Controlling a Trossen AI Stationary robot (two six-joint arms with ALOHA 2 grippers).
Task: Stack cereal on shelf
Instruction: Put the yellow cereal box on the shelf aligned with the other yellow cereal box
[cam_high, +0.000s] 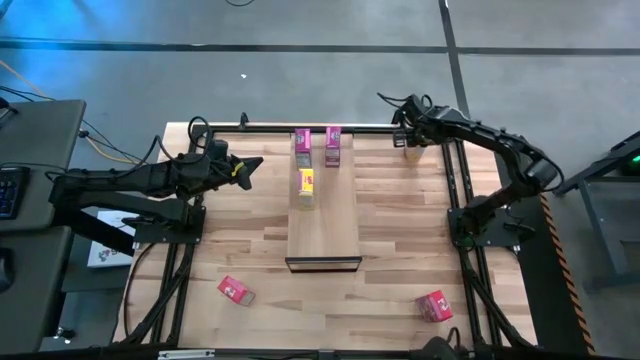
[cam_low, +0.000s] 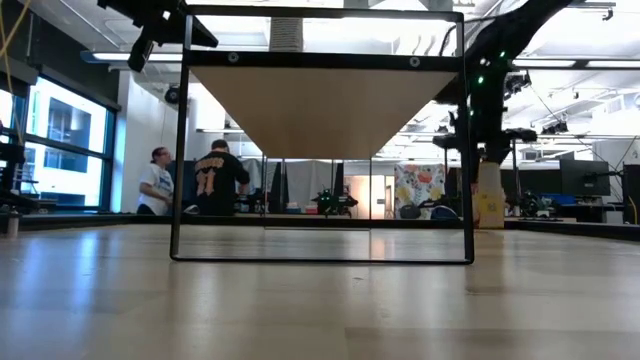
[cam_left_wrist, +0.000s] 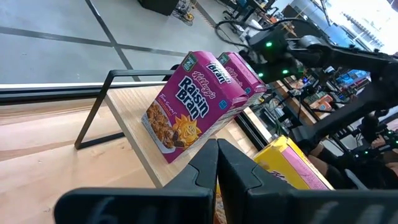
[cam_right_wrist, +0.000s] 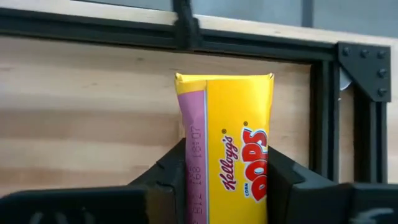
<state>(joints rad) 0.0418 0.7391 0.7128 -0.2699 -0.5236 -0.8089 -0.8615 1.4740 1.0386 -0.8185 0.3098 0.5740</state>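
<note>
The right pincer (cam_right_wrist: 224, 186) is clamped on a yellow Corn Pops box (cam_right_wrist: 227, 149), one finger pressed on each side of it, at the far right corner of the worktop (cam_high: 400, 220). Only the upper part of this box shows in the right wrist view; its base is cut off, and from above the arm hides most of it.

The left pincer (cam_high: 250, 168) hangs above the worktop, just left of the shelf (cam_high: 335, 225), its fingers (cam_left_wrist: 205, 168) drawn together with nothing between them.

Ahead of the left pincer, two magenta Raisin Bran boxes (cam_left_wrist: 193, 102) stand on the shelf, one largely hidden behind the other. A second yellow box (cam_left_wrist: 292, 165) stands nearer that pincer, partly covered by its fingers.

Two red-pink boxes (cam_high: 236, 291) lie on the worktop well away from both pincers, beyond the shelf's dark-framed end; their print is too small to read.

In the low view, the shelf's underside hides all but one of the boxes on top.
</note>
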